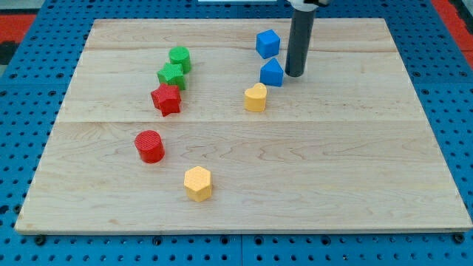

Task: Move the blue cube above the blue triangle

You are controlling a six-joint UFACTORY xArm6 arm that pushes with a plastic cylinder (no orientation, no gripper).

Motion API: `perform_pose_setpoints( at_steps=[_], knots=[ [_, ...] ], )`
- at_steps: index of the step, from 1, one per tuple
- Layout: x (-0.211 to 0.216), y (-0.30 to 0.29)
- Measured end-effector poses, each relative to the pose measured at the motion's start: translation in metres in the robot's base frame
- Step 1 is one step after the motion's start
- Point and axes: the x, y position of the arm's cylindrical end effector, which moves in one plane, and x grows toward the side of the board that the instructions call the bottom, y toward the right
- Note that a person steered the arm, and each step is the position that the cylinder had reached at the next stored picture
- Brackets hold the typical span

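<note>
A: We carry no gripper, so nothing spreads or pinches; our rod ends in my tip, which rests on the desk just to the view's right of the blue triangle, very near it, though we cannot tell whether they touch.

B: And the blue cube?

A: It sits toward the view's top from the blue triangle, a touch to the view's left, near it but apart. Our rod stands beside it on the view's right.

B: What else do we see around the blue triangle?

A: A yellow heart-shaped block lies just toward the view's bottom-left of it. Well off to the view's left we see a green cylinder, a green star-like block touching it, and a red star right beneath that.

B: And lower down?

A: A red cylinder lies far to the bottom-left of the blue triangle, and a yellow hexagon block lies farther still toward the view's bottom.
</note>
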Motion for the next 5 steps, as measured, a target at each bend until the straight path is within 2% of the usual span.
perform_pose_setpoints(
  at_steps=[4,5],
  knots=[
    [-0.002,-0.05],
    [-0.03,-0.008]
  ],
)
